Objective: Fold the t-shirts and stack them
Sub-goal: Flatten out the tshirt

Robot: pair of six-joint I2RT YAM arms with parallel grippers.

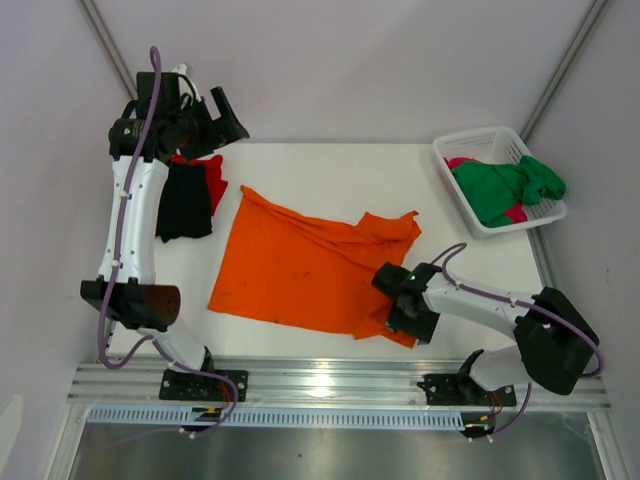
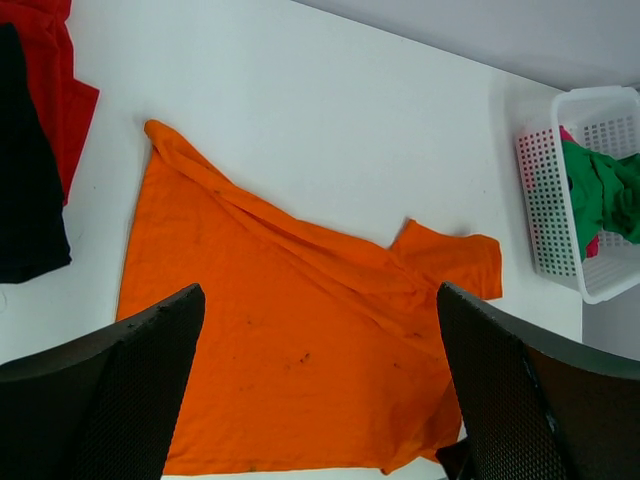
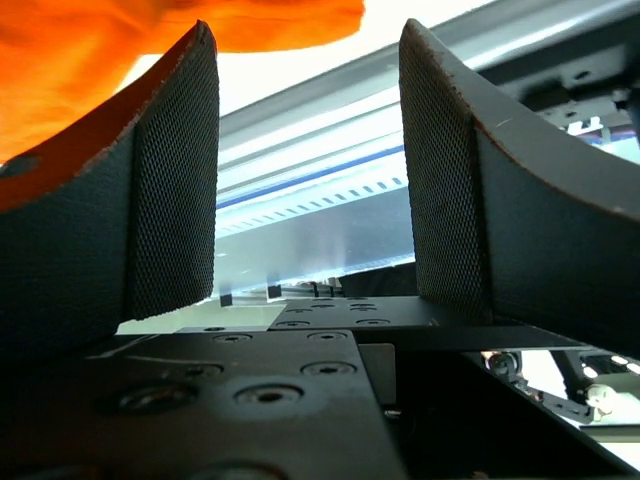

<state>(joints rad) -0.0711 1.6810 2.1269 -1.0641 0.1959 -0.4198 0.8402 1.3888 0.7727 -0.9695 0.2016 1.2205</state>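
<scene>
We see the orange t-shirt [image 1: 300, 265] spread on the worktop [image 1: 330, 170], its near right corner just beside our right fingers [image 3: 175, 180], apart and holding nothing, while our left fingers [image 2: 130, 390] hang wide apart far left.

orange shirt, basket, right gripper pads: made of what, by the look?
The orange t-shirt looks like soft matte cloth: it lies limp and creased. The white basket is probably rigid moulded plastic, smooth, with a lattice of holes. The pads on the right gripper are black and finely dimpled, likely rubber.
</scene>
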